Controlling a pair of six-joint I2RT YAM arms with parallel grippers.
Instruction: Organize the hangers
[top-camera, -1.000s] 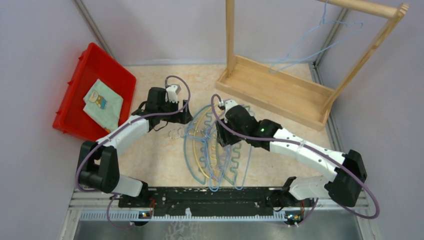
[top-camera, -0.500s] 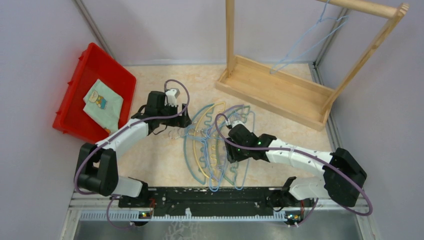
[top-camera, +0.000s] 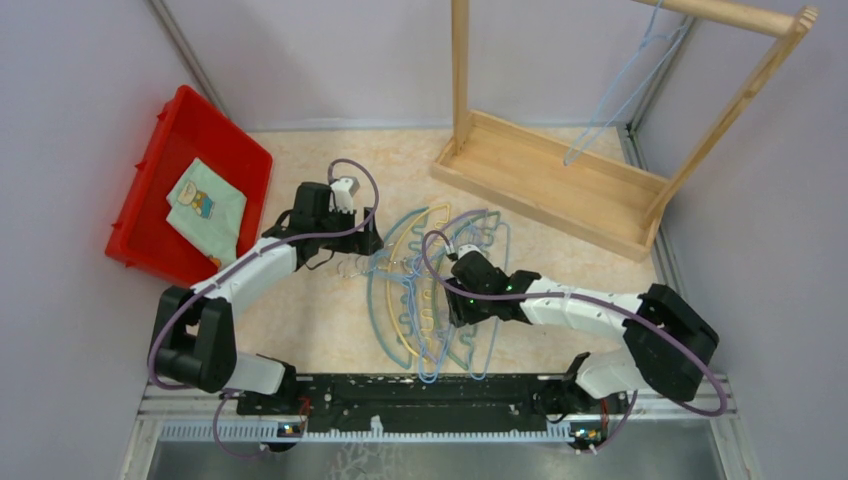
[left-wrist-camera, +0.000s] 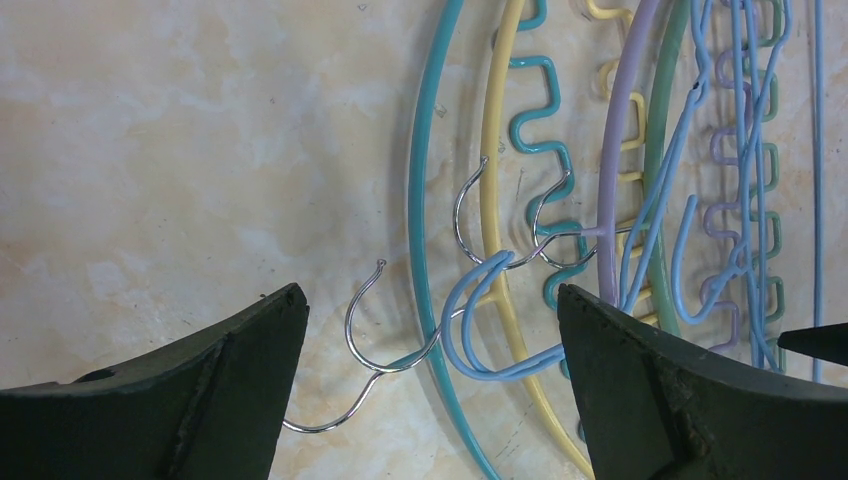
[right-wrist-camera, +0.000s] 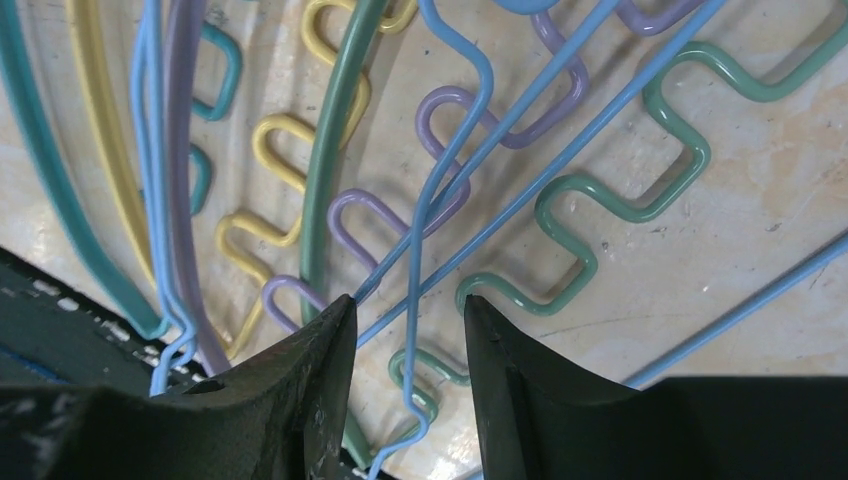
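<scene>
A pile of hangers (top-camera: 430, 290) lies mid-table: arched teal (left-wrist-camera: 420, 200), yellow (left-wrist-camera: 492, 150), purple (left-wrist-camera: 612, 150) and green (right-wrist-camera: 330, 150) plastic ones, tangled with light-blue wire ones (right-wrist-camera: 440, 190). One wire hanger (top-camera: 620, 95) hangs on the rack rail. My left gripper (top-camera: 365, 243) is open wide just above the pile's left edge (left-wrist-camera: 430, 292), with a metal hook (left-wrist-camera: 365, 335) and a blue wire loop (left-wrist-camera: 480, 330) between its fingers. My right gripper (top-camera: 455, 308) is low over the pile and narrowly open (right-wrist-camera: 408, 300), with a blue wire strand (right-wrist-camera: 415, 340) in the gap.
A red bin (top-camera: 150, 165) holding a folded cloth (top-camera: 205, 205) stands at the left. The wooden rack (top-camera: 550, 180) stands at the back right. A black rail (top-camera: 420, 390) runs along the near edge, close to the pile. Walls close both sides.
My right gripper has moved from the pile's far side toward the near edge and come down onto the hangers. The wire hanger on the rack has swung. The left gripper shifted slightly.
</scene>
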